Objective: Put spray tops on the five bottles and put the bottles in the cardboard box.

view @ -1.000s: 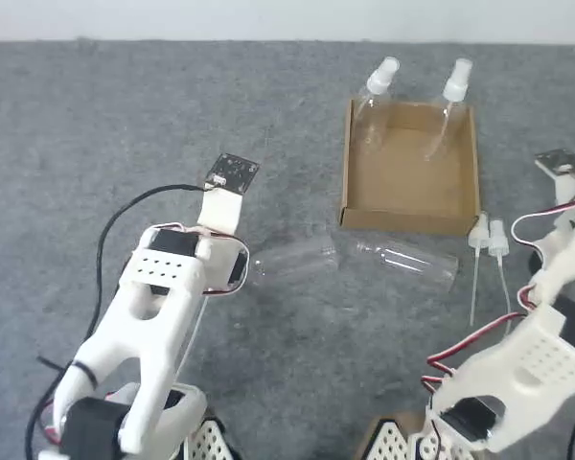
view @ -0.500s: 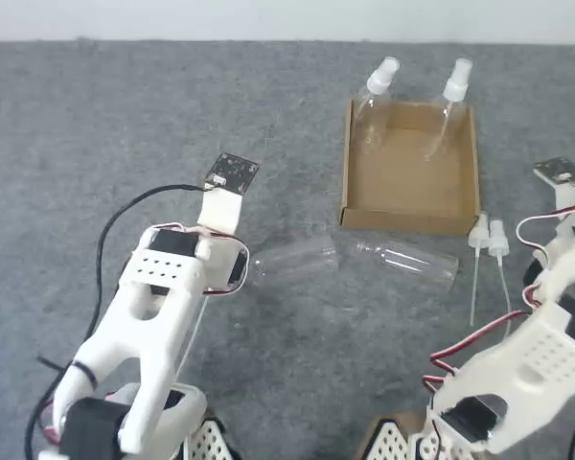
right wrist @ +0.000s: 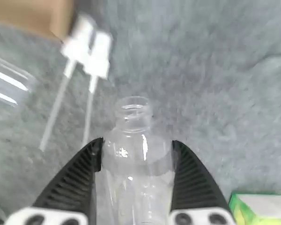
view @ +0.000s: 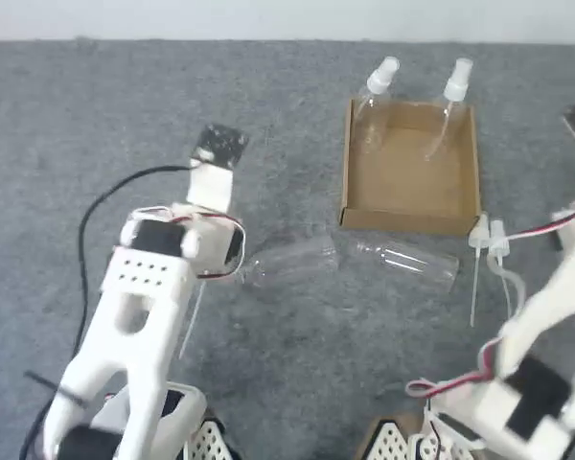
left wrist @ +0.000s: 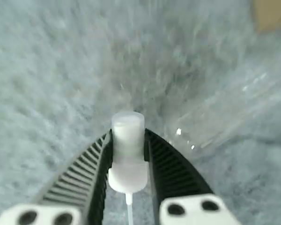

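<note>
Left gripper (left wrist: 128,137) jaws pinch a white spray top (left wrist: 128,157); right gripper (right wrist: 134,146) jaws pinch a clear uncapped bottle (right wrist: 133,187).

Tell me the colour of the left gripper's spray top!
The spray top is white; the left wrist view shows it best.

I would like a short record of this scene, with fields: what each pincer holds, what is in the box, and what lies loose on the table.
Left pincer: shut on a spray top
Right pincer: shut on an open bottle
Cardboard box: two capped bottles
Loose on table: two uncapped bottles, two loose tops
</note>
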You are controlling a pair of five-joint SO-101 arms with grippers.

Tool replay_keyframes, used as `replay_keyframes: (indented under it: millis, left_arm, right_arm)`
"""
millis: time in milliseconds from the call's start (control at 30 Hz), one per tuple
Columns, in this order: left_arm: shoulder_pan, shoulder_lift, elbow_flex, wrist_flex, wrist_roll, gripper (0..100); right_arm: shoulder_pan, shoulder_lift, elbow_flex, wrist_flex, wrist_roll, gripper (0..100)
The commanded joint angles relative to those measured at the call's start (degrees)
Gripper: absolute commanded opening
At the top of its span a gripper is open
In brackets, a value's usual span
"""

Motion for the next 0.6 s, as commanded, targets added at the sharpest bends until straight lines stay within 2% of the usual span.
replay_keyframes:
  millis: [0, 133, 333, 433, 567]
  left_arm:
    - [-0.3, -13.6, -7.3, 4.4, 0.9, 1]
    - [-0.2, -22.9, -12.1, 6.4, 2.4, 1]
    - [0.0, -31.4, -19.8, 5.7, 9.0, 1]
    - [0.0, -33.4, -24.0, 3.6, 11.6, 1]
    - [0.2, -34.0, -27.0, 0.4, 16.6, 1]
  right_arm:
    - [-7.2, -14.4, 6.0, -0.7, -7.7, 2.3]
    - [-19.6, -29.2, 19.4, -7.3, -17.7, 2.4]
    - [-43.5, -47.8, 36.7, -14.5, -29.2, 2.5]
    - [-54.9, -51.6, 43.8, -19.6, -32.6, 2.4]
    - [-65.2, -52.1, 51.9, -29.3, -36.7, 2.3]
